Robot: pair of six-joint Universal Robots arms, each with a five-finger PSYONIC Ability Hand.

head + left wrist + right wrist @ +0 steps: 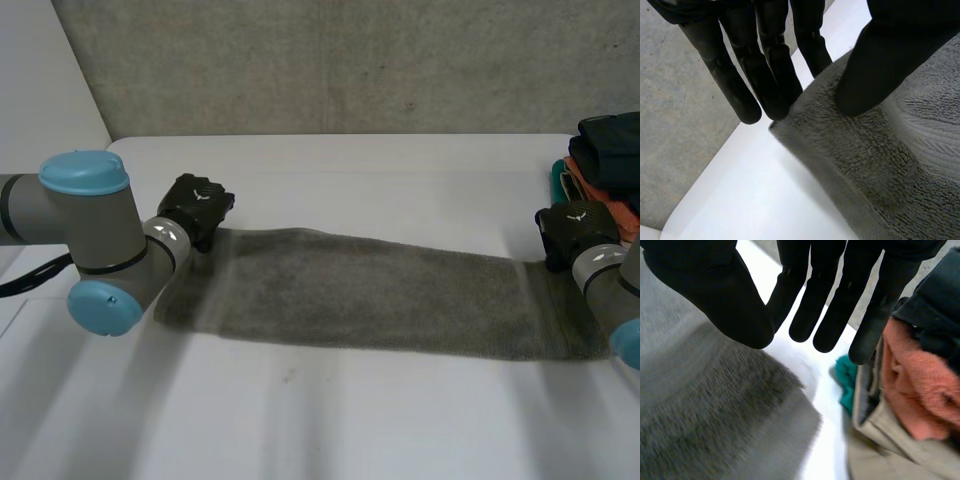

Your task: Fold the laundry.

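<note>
1. One grey towel (380, 295) lay stretched lengthwise across the white table (300, 420), flat, with one short end at each hand.
2. Both hands were spread apart and clamped on the towel. The left hand (197, 208) had straight fingers (772, 75) with their tips at the edge of the far corner, and its thumb (880, 60) rested on top of the cloth. The towel's edge looked pinched between them.
3. The right hand (572, 228) gripped the opposite far corner with its fingers (840, 305) straight and fanned, close beside a pile of clothes (610, 160).
4. Judged by its thick looped surface, the towel was soft, limp and fairly light. It would probably sag in the middle when lifted and drag on the table rather than slide.
5. The far corners looked like the best hold, each pinched between thumb and fingers, so that the long edge could be carried over evenly.
6. The right-hand grip needed care, as the pile sat near enough to snag.
</note>
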